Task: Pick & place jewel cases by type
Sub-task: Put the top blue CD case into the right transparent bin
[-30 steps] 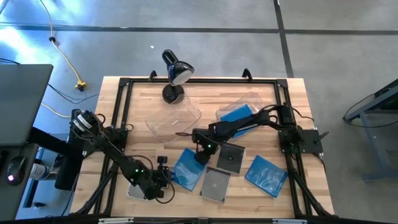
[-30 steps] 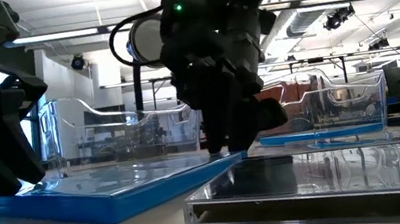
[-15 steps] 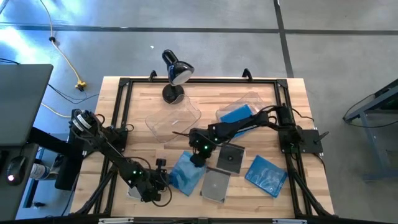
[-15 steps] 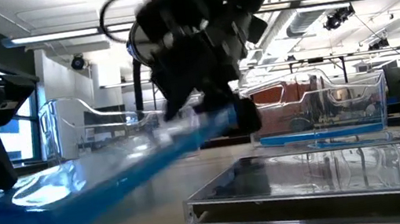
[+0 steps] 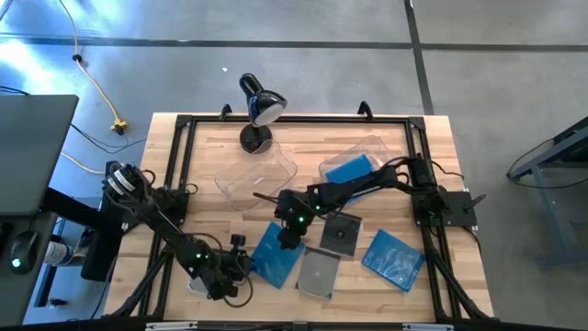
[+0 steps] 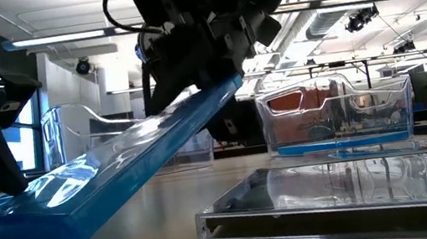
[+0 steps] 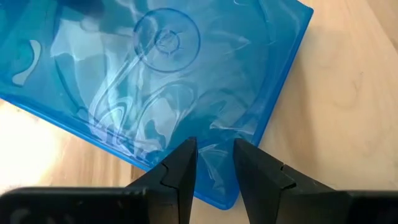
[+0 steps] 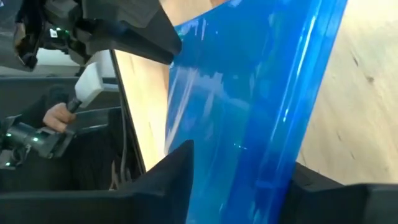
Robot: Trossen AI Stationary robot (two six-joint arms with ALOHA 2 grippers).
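**Now lifting: a blue jewel case tilts up off the surface**

Right now the blue jewel case (image 6: 111, 173) sits front and centre on the wooden surface (image 5: 211, 147), tilted: its far edge is raised, its near edge rests on the wood. The right gripper (image 5: 288, 235) is clenched on that raised edge, the blue plastic between its fingers (image 8: 171, 180) in the right wrist view. The left gripper (image 7: 211, 165) straddles the case's low near edge with its jaws parted and the plastic between them; I cannot tell whether they press on it.

Beside it lie two dark disc cases (image 5: 318, 273) and another blue case (image 5: 393, 256). Farther back are two clear bins, the right-hand bin (image 5: 354, 165) already holding a blue case, the other (image 5: 255, 176) looking empty. A black desk lamp (image 5: 257, 108) stands at the back edge.

To do this step well, I judge the right gripper should keep a firm pinch and raise the case until its low edge clears the wood and the left gripper, then carry it level to the bin with the blue case.

Against the view a second ago, the case has gone from flat to steeply tilted, and the right gripper has shifted slightly left.
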